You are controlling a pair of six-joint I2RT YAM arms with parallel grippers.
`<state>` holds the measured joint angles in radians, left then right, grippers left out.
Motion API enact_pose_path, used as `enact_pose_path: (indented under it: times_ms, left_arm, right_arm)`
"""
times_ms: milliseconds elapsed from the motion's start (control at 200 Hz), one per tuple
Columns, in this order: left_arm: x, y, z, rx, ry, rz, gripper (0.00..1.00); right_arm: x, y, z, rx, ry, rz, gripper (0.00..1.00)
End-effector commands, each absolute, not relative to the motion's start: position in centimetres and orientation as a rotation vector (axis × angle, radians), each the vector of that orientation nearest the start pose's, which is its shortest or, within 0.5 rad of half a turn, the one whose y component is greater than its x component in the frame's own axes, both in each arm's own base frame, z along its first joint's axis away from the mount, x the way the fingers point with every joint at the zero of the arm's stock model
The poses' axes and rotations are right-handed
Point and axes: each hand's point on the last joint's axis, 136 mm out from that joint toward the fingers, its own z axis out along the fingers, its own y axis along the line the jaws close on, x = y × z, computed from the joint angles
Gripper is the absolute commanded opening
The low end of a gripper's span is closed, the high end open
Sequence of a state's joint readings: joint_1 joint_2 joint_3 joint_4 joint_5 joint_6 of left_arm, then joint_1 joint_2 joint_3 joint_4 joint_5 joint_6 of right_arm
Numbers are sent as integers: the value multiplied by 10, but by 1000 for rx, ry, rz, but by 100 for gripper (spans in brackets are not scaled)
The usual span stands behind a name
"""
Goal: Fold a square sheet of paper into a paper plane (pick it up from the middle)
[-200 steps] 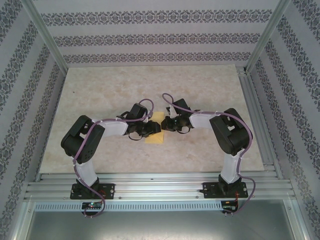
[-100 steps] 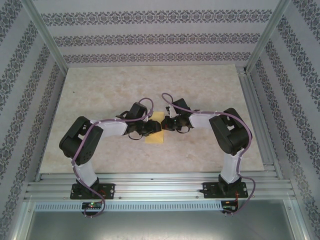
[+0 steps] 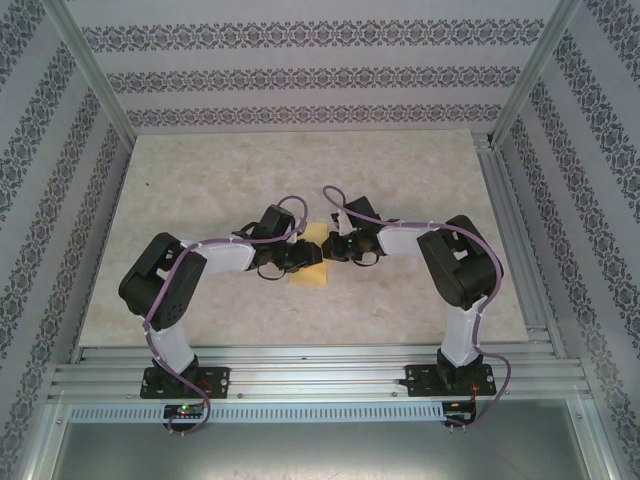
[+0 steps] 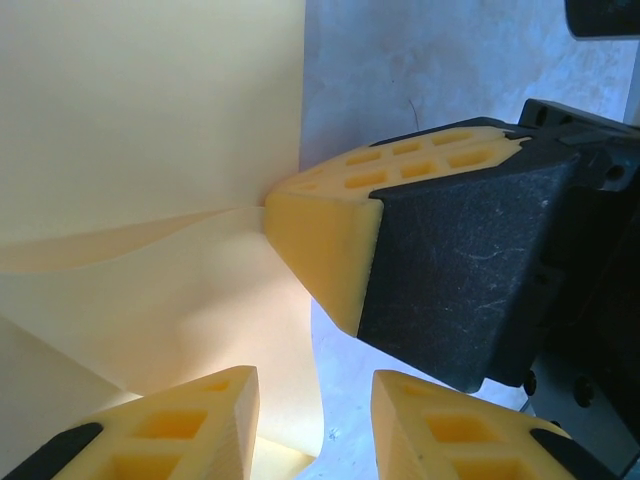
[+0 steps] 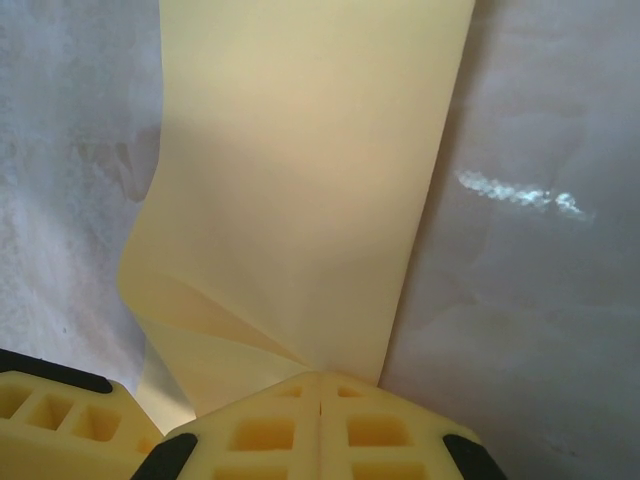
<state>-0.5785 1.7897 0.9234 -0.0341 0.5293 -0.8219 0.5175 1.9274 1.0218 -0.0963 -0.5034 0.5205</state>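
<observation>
Sheet of paper (image 3: 311,274), partly folded over, sits mid-table on the pale marble-look tabletop (image 3: 200,180), patterned-wallpaper walls (image 3: 300,75) around, aluminium rails (image 3: 320,375) at the near edge; right gripper (image 5: 318,388) pinched closed on its edge, left gripper (image 4: 315,390) jaws partly apart, loose paper corner between them.

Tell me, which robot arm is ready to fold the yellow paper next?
Probably the right: the right gripper is shut on the edge of the square sheet of paper, while the left gripper stands open.
</observation>
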Motion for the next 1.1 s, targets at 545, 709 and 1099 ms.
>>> enact_pose_path:
  times_ms: [545,709,1099]
  left_arm:
    - [306,-283,17,-136,2826,-919,26]
    - [306,-283,16,-134,2831,-919,25]
    - [298,-268,0,-187,2910,-758,21]
  right_arm:
    - [337,296,13,-254,2711,1007,2]
    - [338,295,12,-246,2716,999,3]
    - [354,288,62,-106,2645,978,18]
